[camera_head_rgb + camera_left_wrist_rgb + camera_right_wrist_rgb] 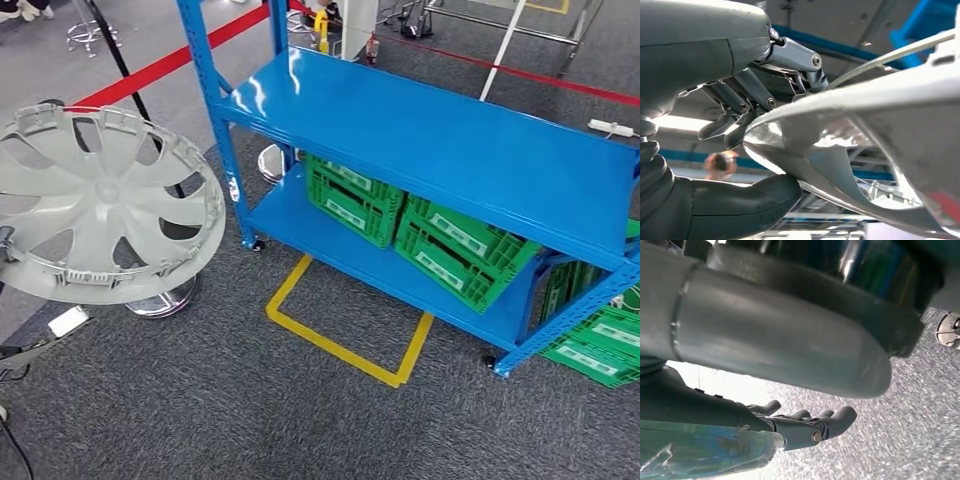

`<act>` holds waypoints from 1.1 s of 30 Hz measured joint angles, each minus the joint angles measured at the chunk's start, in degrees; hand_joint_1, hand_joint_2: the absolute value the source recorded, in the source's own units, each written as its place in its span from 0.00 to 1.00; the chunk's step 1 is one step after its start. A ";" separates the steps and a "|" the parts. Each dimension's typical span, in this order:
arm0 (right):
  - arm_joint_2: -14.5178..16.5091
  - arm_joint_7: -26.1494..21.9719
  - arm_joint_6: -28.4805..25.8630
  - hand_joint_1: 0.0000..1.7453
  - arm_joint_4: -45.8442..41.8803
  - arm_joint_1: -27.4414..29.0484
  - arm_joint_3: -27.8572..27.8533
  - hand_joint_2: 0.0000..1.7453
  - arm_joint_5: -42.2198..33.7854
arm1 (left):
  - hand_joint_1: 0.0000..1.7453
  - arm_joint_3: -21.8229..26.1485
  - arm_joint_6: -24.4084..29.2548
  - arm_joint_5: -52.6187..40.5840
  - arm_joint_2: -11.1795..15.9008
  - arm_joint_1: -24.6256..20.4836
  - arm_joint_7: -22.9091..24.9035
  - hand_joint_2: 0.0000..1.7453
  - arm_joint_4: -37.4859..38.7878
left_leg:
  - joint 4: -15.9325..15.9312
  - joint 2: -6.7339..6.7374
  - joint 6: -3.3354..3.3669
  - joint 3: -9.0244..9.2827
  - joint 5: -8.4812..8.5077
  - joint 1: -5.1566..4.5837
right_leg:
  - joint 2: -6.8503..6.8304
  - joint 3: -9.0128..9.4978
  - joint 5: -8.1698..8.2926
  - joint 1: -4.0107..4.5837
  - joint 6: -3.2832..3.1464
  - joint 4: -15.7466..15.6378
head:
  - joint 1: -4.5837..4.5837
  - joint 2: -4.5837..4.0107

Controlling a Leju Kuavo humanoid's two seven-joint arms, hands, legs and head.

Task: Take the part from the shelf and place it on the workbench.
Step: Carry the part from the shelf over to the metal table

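The part is a pale grey wheel cover (102,205) with curved spokes, held up in the air at the left of the head view, away from the blue shelf (453,140). In the left wrist view my left hand (726,95) grips the cover's rim (874,115), dark fingers (736,122) on one face and the thick thumb (753,205) on the other. My right hand (802,427) hangs over grey carpet with its fingers (836,417) stretched out and apart, holding nothing.
Green crates (355,200) (460,250) sit on the shelf's lower board, and more (596,340) lie on the floor at the right. A white power strip (611,128) lies on the floor behind the shelf. A yellow tape square (340,340) marks the carpet. A chrome barrier post base (162,298) stands under the cover.
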 joint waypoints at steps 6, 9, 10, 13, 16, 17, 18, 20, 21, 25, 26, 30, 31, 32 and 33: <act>0.00 0.00 0.02 0.00 0.00 -0.12 0.00 0.00 -0.12 | 1.00 1.10 0.00 0.00 -0.66 0.11 -0.77 1.00 -0.61 | -0.25 -2.11 1.73 -0.50 0.77 0.23 | 0.34 -0.32 -0.77 -0.45 1.07 0.74 | 0.00 0.00; 0.00 0.00 0.05 0.00 0.00 -0.05 -0.01 0.00 -0.17 | 1.00 1.20 0.00 0.00 -0.79 -0.01 -0.95 1.00 -0.74 | -0.25 -2.43 1.92 -0.63 0.90 0.29 | 2.03 -0.90 -2.05 -0.54 1.30 2.24 | 0.11 0.00; 0.00 -0.17 0.15 0.00 0.00 0.00 -0.01 0.00 -0.28 | 1.00 1.30 0.00 0.00 -1.09 -0.24 -1.44 1.00 -0.84 | -0.24 -3.06 2.12 -0.94 1.10 0.33 | 3.35 -2.55 -4.24 -0.63 1.47 6.24 | 0.16 0.00; -0.03 -0.57 0.60 0.00 0.00 0.13 -0.15 0.00 -0.76 | 1.00 2.01 0.00 0.00 -2.79 -1.24 -4.80 1.00 -1.00 | -0.22 -6.84 2.08 -2.02 2.06 0.48 | 6.89 -3.32 -5.50 -0.96 1.47 10.55 | 0.20 0.00; -0.05 -0.58 0.83 0.00 0.01 0.30 -0.20 0.00 -0.92 | 1.00 2.54 -0.01 0.00 -3.58 -2.27 -6.01 1.00 -1.01 | -0.12 -9.28 1.11 -2.65 2.77 0.63 | 11.26 1.54 -2.09 -1.43 1.26 1.09 | 0.16 0.00; -0.06 -0.65 0.89 0.00 0.01 0.32 -0.20 0.00 -0.93 | 1.00 2.63 -0.01 0.00 -3.74 -2.58 -6.10 1.00 -1.02 | -0.22 -9.95 0.66 -2.93 3.09 0.74 | 11.76 1.90 -2.08 -1.40 1.17 0.36 | 0.14 0.00; -0.08 -0.64 0.92 0.00 0.01 0.32 -0.20 0.00 -0.93 | 1.00 2.70 -0.01 0.00 -3.87 -2.79 -6.21 1.00 -1.02 | -0.42 -10.66 0.17 -3.16 3.47 0.89 | 11.12 1.95 -1.90 -1.27 0.99 0.30 | 0.13 0.00; -0.10 -0.50 1.00 0.00 0.00 0.28 -0.21 0.00 -0.93 | 1.00 2.90 0.00 0.00 -4.04 -2.85 -6.56 1.00 -1.04 | -0.40 -10.53 -0.56 -3.68 3.57 1.03 | 9.58 2.07 -1.27 -1.32 0.22 -0.10 | 0.04 0.00; -0.11 -0.39 1.03 0.00 0.00 0.31 -0.22 0.00 -0.93 | 1.00 2.94 0.00 0.00 -4.11 -3.02 -6.74 1.00 -1.05 | 0.86 -9.14 -0.73 -4.41 2.61 0.84 | 8.69 2.05 -0.93 -1.38 -0.18 -0.41 | -0.11 0.00; -0.17 -0.34 1.07 0.00 0.00 0.63 -0.23 0.00 -0.96 | 1.00 2.73 0.00 0.00 -4.54 -4.12 -6.91 1.00 -1.05 | 13.70 -3.80 -0.89 -9.94 -4.03 0.34 | 5.00 1.46 -0.41 -0.93 -0.88 -0.72 | -0.45 0.00; -0.19 -0.34 1.07 0.00 0.00 0.67 -0.24 0.00 -0.97 | 1.00 2.65 0.00 0.00 -4.57 -4.21 -6.90 1.00 -1.04 | 14.89 -3.54 -0.90 -10.11 -4.13 0.34 | 4.06 1.35 -0.38 -0.84 -0.91 -0.71 | -0.45 0.00; -0.24 -0.34 1.08 0.00 0.00 0.59 -0.25 0.00 -1.06 | 1.00 2.45 -0.02 0.00 -4.53 -4.69 -6.82 1.00 -1.00 | 3.37 -0.27 -0.43 -2.54 0.77 0.05 | 0.92 1.25 -0.55 -0.40 -0.61 -0.47 | -0.46 0.00; -0.27 -0.35 1.09 0.00 0.00 0.56 -0.25 0.00 -1.08 | 1.00 2.42 -0.02 0.00 -4.52 -4.91 -6.74 1.00 -1.00 | 0.90 0.65 -0.07 -1.20 1.33 -0.16 | 0.26 1.23 -0.65 -0.18 -0.38 -0.37 | -0.43 0.00; -0.31 -0.35 1.10 0.00 0.00 0.53 -0.26 0.00 -1.10 | 1.00 2.40 -0.02 0.00 -4.51 -5.10 -6.66 1.00 -1.00 | -0.27 1.03 0.33 -0.72 1.42 -0.37 | -0.38 1.24 -0.74 0.01 -0.14 -0.33 | -0.45 0.00; -0.34 -0.35 1.13 0.00 0.00 0.47 -0.28 0.00 -1.13 | 1.00 2.39 -0.02 0.00 -4.50 -5.21 -6.59 1.00 -1.00 | -0.54 0.42 0.79 -0.84 1.47 -0.53 | -1.04 1.27 -0.80 0.11 0.10 -0.33 | -0.43 0.00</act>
